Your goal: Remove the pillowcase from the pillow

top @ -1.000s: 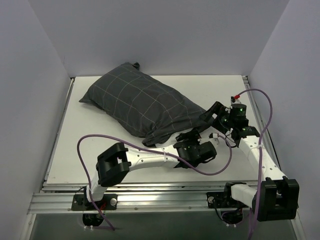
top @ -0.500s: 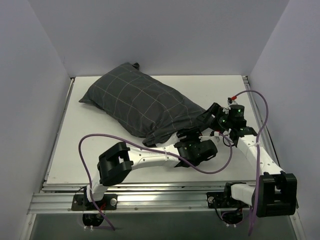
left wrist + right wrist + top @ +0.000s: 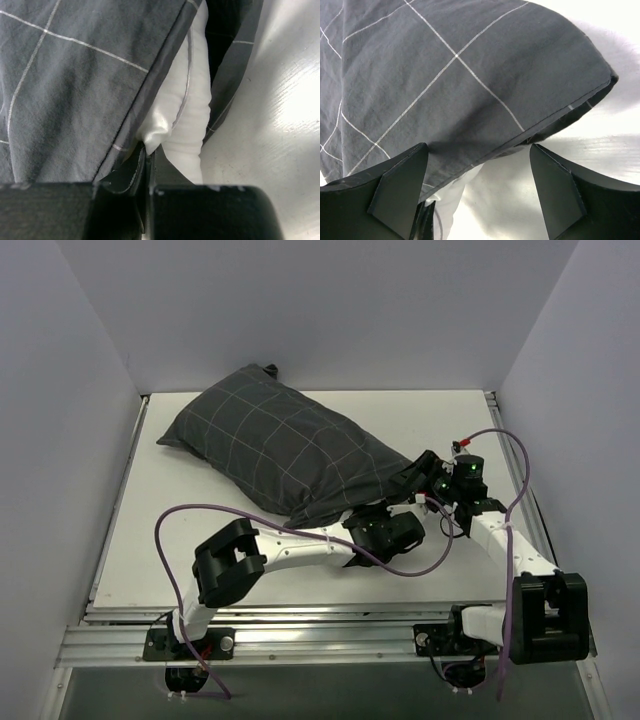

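Reaching from its base at the near left corner, the left arm (image 3: 300, 552) lies low and almost level across the front of the tabletop (image 3: 440, 415). Its forearm runs rightward and its wrist is turned toward the back.

Left claw (image 3: 149, 156): closed, fingers pressed together on the tip of a corner of the pillow (image 3: 190, 100). That corner pokes out white from the open end of the pillowcase (image 3: 270, 445). The pillowcase hem drapes over the outer face of one finger. Whether cloth is also caught in the grip cannot be told.

Right arm (image 3: 500, 540): rises from the near right corner and leans toward the back and left, with the wrist bent to aim at the same open end. A green light (image 3: 471, 468) shows on its wrist.

Right claw (image 3: 477, 146): spread wide, holding nothing. The hemmed edge of the pillowcase lies just ahead of the two fingertips, crossing the span between them. Contact with either finger cannot be told.

Position of goods: the pillowcase, with the pillow inside, lies diagonally on the tabletop from the back left toward the centre right. Its open end is nearest both claws. The claws are close together, the right one just behind and to the right of the left. White pillow shows only at the opening, below the hem.
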Available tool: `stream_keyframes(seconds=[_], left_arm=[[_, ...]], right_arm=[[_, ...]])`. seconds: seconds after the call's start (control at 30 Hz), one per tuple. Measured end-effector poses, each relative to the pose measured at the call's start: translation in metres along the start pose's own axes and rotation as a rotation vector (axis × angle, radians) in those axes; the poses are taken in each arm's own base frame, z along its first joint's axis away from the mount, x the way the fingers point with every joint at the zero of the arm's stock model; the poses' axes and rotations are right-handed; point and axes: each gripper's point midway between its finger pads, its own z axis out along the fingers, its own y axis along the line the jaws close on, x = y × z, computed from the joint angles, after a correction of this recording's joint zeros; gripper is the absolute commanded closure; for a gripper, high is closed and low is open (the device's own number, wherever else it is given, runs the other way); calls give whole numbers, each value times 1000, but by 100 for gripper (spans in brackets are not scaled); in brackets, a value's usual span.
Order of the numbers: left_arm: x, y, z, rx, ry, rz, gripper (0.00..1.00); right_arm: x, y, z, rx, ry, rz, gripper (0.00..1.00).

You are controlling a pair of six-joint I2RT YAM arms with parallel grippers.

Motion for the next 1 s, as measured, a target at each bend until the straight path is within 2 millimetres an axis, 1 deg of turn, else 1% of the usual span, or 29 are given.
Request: stream_keyframes(seconds=[0.13, 0.27, 0.3, 0.33, 0.4, 0.43, 0.5, 0.53, 0.6, 0.63, 0.7, 0.73, 0.8, 0.87, 1.0], left_arm=[[-3, 4, -3, 21, -10, -51, 98], [-3, 7, -8, 54, -13, -98, 98], [-3, 8, -10, 63, -13, -107, 98], [-3, 10, -12, 71, -14, -115, 98], [-5, 14, -17, 86, -17, -134, 98], [-5, 15, -20, 92, -19, -140, 98], [-5, 18, -23, 102, -20, -161, 98], [-4, 20, -25, 107, -19, -170, 98], [-1, 22, -29, 123, -18, -188, 98], [2, 23, -32, 130, -16, -194, 98], [6, 25, -36, 139, -13, -204, 98], [8, 26, -38, 142, -11, -210, 98], [13, 28, -41, 146, -6, -220, 98], [19, 29, -44, 148, -1, -230, 98], [32, 31, -51, 165, 6, -262, 98]], right_arm=[[1, 0, 2, -17, -13, 15, 27], [2, -1, 4, -31, -25, 37, 30], [2, 0, 5, -37, -29, 41, 32], [1, 0, 6, -42, -34, 45, 36], [-1, 3, 8, -58, -44, 52, 40], [-2, 5, 10, -65, -47, 54, 47], [-4, 6, 12, -72, -55, 54, 55], [-5, 6, 13, -74, -60, 53, 66], [-7, 6, 14, -76, -66, 52, 77], [-7, 6, 14, -76, -68, 53, 85], [-8, 6, 15, -74, -68, 56, 91], [-8, 6, 15, -73, -68, 56, 95], [-10, 7, 15, -69, -70, 52, 100], [-16, 11, 14, -64, -78, 44, 100], [-34, 23, 11, -72, -115, 12, 100]])
